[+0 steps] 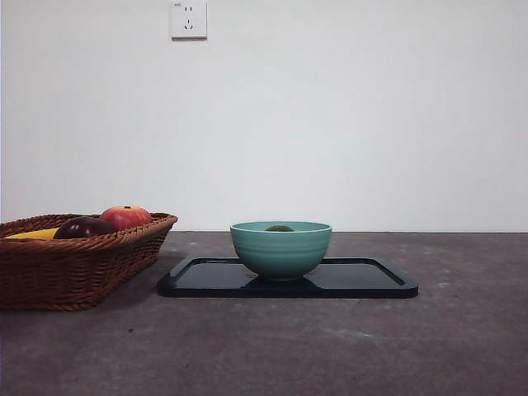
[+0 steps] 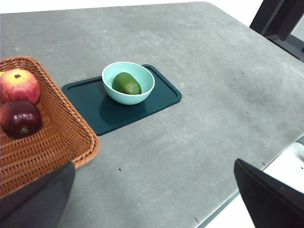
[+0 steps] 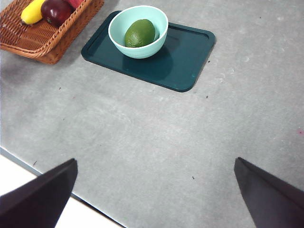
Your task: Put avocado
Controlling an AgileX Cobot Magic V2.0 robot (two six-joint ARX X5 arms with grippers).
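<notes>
Item, my left claw (image 2: 152, 199): raised high over the near part of the surface (image 2: 199, 118), tilted downward to look across it; its two black jaws stand wide apart with nothing between them.

Item, my right claw (image 3: 154, 197): likewise raised and tilted down above the near edge of the surface, jaws spread wide, holding nothing. Neither arm enters the front view.

Item, the surface: grey, mottled, bare between my claws and the tray.

Item, tray (image 1: 371, 280): dark, rectangular, with a low rim, lying flat on the surface, well apart from both claws.

Item, bowl (image 1: 280, 252): pale teal, upright, standing on the tray about midway between its two ends.

Item, the avocado (image 3: 140, 33): dark green, oval, lying on its side inside the bowl. From the front only its top shows above the bowl's rim.

Item, basket (image 1: 74, 268): brown wicker, on the surface beside the tray but apart from it. Inside lie a red-orange apple-like fruit (image 1: 125, 218), a dark purple round fruit (image 1: 82, 228) touching it, and a yellow fruit (image 3: 32, 12), possibly a banana, though too little shows to be sure.

Item, wall (image 1: 346, 115): white, behind the surface, bearing a white socket (image 1: 188, 19) high up.
</notes>
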